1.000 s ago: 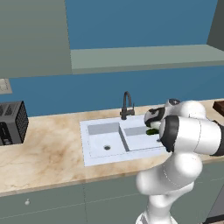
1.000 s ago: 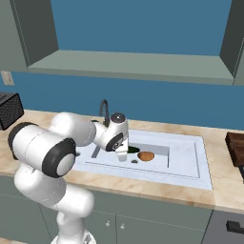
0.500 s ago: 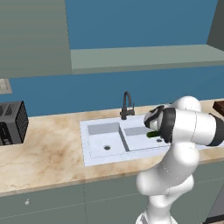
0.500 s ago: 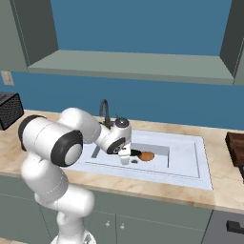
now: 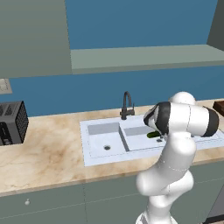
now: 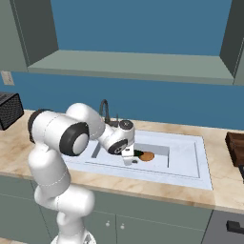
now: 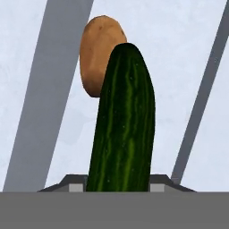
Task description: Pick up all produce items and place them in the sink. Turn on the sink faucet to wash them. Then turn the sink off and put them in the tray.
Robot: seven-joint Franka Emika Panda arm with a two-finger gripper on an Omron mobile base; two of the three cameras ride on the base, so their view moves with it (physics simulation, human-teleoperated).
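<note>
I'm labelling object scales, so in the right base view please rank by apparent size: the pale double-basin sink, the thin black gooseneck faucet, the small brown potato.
1. The pale grey-white double-basin sink, by far the largest.
2. The thin black gooseneck faucet.
3. The small roundish brown potato, lying in the sink, the smallest; the arm partly hides the faucet's base, so its full extent is unsure.

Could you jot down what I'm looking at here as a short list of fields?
Place: simulated kitchen counter
Sink: pale, two basins
Faucet: black, behind the sink
Cucumber: between the fingers, over the larger basin
Potato: lying in the larger basin, past the cucumber's tip
Tray: dark brown, on the counter right of the sink
Toaster: black, far left
</note>
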